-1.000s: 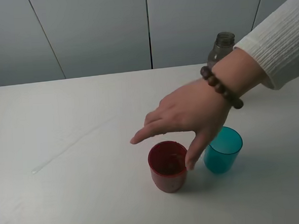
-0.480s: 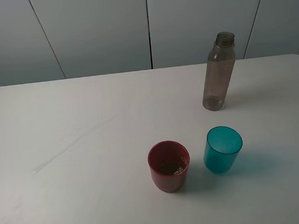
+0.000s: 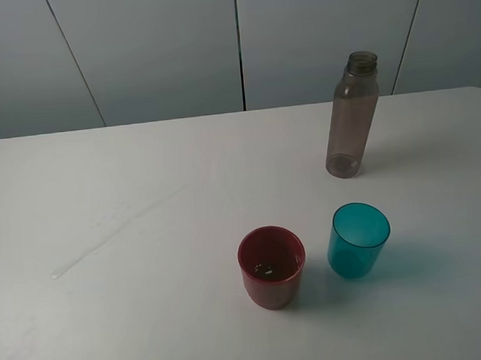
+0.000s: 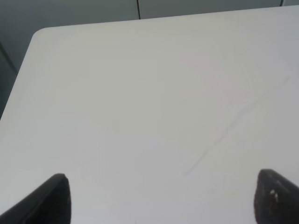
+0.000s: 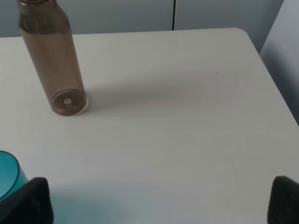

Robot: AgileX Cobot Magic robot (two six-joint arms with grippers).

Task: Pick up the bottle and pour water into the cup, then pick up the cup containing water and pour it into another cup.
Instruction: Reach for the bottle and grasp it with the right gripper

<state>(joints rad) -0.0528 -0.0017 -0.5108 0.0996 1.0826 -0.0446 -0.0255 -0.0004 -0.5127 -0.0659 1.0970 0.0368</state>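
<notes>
The bottle [image 3: 352,116] stands free on the bench [image 3: 135,333], gripped by nothing. The right end effector [image 5: 159,200] hangs high over the bench with its jaws spread wide and nothing between them. It faces the bottle across bare surface, which looks like a ready stance for the first reach. The left end effector [image 4: 163,200] is spread just as wide and empty, over the far left part of the bench, well apart from all three vessels. It looks parked out of the way until the cup-to-cup pour. Nearest the right arm sits the cup [image 3: 358,240], teal and upright, mouth open, in front of the bottle. Another cup [image 3: 271,267], the red one, stands just beside it on the left, not touching it. That placing seems chosen so that each pour is a short tip sideways. The bottle sits upright at the back right, uncapped with its threaded neck bare, so it can pour at once. I cannot tell whether it holds water. Something glints in the red cup's bottom; what it is I cannot say. A faint streak [image 3: 121,228] crosses the bench to the left. No brand, label or writing shows anywhere.
</notes>
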